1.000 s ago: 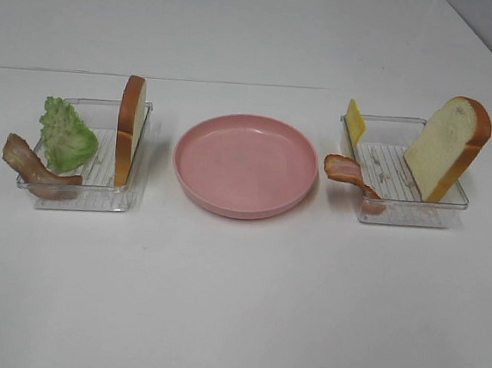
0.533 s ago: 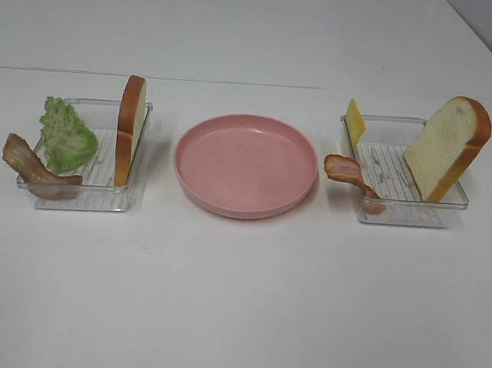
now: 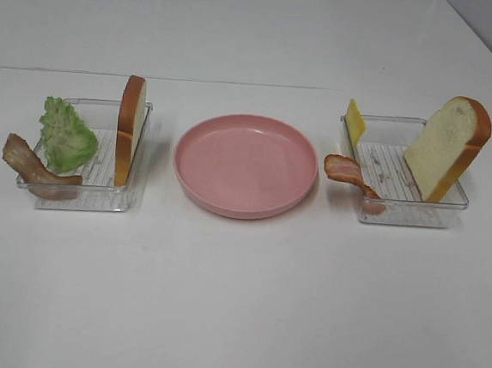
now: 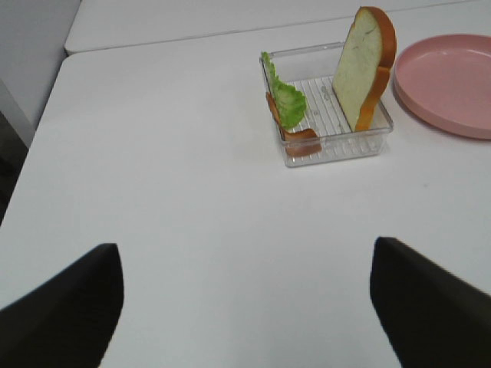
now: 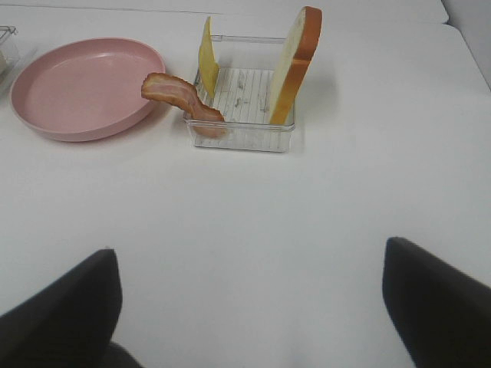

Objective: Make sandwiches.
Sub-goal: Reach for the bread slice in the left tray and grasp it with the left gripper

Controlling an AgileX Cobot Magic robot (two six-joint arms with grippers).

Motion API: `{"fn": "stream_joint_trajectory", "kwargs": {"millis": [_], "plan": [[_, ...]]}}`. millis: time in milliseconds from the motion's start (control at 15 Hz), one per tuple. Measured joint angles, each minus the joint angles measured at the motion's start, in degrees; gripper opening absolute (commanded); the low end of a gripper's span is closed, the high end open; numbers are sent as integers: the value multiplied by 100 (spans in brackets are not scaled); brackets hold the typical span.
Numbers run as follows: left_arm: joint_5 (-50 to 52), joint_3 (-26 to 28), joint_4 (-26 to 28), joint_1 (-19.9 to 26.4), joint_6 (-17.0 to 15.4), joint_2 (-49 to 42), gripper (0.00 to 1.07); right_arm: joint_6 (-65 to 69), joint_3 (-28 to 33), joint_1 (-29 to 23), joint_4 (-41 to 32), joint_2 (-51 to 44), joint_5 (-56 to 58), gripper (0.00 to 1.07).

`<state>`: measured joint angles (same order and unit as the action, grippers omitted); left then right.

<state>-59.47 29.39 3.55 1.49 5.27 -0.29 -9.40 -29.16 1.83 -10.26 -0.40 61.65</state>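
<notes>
Left wrist, bacon partly hidden behind lettuce

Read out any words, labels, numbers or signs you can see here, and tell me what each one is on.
No readable text anywhere: the pink plate, left tray and right tray bear none.
Faint dark marks on the right tray's floor are too blurred to call text.

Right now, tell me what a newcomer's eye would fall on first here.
The pink plate sits empty in the middle. Left of it, a clear tray holds green lettuce, an upright bread slice and a bacon strip draped over its rim. The right tray holds a leaning bread slice, yellow cheese and a second bacon strip.
</notes>
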Motion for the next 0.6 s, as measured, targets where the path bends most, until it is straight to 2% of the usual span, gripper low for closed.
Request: {"fn": "stream_joint_trajectory", "kwargs": {"millis": [267, 400, 600], "plan": [[1226, 189, 0, 0, 0, 481, 80, 0, 0, 0, 0, 0, 0, 87], [1891, 195, 46, 0, 0, 1261, 80, 0, 0, 0, 0, 0, 0, 87], [2378, 602, 699, 0, 6, 3168, 80, 0, 0, 0, 0, 0, 0, 87]]}}
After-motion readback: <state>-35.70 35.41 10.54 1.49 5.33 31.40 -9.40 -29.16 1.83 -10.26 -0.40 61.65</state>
